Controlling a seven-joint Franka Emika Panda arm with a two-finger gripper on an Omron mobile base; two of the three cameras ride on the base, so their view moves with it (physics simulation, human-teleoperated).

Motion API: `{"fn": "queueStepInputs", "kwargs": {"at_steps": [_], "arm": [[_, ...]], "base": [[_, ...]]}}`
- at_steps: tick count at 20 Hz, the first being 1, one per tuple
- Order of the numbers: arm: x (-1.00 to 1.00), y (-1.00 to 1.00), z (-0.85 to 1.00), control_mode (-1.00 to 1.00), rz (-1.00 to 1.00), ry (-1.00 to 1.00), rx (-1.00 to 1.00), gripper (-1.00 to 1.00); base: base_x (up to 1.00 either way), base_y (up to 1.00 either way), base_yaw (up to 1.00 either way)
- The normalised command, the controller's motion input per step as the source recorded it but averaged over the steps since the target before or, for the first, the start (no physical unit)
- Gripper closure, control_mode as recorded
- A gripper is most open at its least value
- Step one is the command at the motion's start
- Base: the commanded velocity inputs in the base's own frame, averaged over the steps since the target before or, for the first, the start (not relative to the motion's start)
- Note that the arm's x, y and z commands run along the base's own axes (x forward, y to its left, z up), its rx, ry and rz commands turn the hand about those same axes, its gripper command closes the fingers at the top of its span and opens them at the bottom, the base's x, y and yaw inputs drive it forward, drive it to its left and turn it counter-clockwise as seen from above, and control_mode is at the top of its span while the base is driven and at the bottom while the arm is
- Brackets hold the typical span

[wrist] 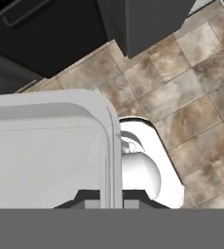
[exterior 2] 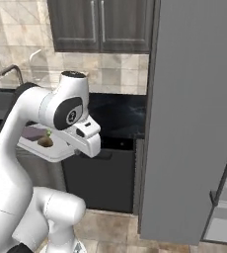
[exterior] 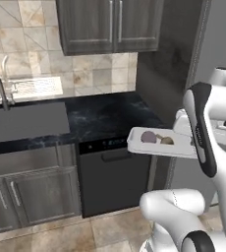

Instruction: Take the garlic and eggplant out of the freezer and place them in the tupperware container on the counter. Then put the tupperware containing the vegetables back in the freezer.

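The gripper [wrist: 111, 202] is closed on the rim of the tupperware container [wrist: 46, 146]; in the hand view the two dark finger tips are seen pinched on either side of the thin white wall at the tray's edge, and the tray is spread out to the left of that wall. Past the rim, tan floor tiles [wrist: 192, 97] are seen below.

In the left base view the tupperware container [exterior: 134, 140] is held level in the air, off the counter [exterior: 105, 118], in front of the dark dishwasher panel [exterior: 115, 172] and just beside the wrist, by which its right end is hidden. Two vegetables are carried inside it: the eggplant [exterior: 148, 137], purple, lies toward the left, and the garlic [exterior: 166, 141], dull brown, lies just to its right, the two close together or touching. In the right base view the tray [exterior 2: 41, 148] is partly covered by the arm, with the garlic [exterior 2: 45, 142] and the eggplant [exterior 2: 34, 133] showing above its rim.

The black veined counter is seen behind the tray, with a grey sink [exterior: 26, 120] and faucet [exterior: 1, 91] at its left end and dark wood-grain wall cabinets [exterior: 110, 24] above. The freezer [exterior 2: 194, 123] stands to the right, its wide grey door [exterior 2: 184, 99] facing the camera in the right base view, and pale shelves [exterior 2: 226, 207] are glimpsed at the lower right edge.
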Motion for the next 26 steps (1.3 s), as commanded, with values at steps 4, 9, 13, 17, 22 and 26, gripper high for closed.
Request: {"fn": "queueStepInputs", "kwargs": {"at_steps": [4,9,13,17,22,26], "arm": [[0.0,0.0,0.0,1.0,0.0,0.0,0.0,1.0],[0.0,0.0,0.0,1.0,0.0,0.0,0.0,1.0],[0.0,0.0,0.0,1.0,0.0,0.0,0.0,1.0],[0.0,0.0,0.0,1.0,0.0,0.0,0.0,1.0],[0.0,0.0,0.0,1.0,0.0,0.0,0.0,1.0],[0.0,0.0,0.0,1.0,0.0,0.0,0.0,1.0]], "base": [[0.0,-0.75,-0.01],[0.08,-0.86,0.0],[0.2,-0.8,0.0],[0.23,-0.71,0.0],[0.36,-0.45,0.01],[0.46,-0.29,0.0]]}}
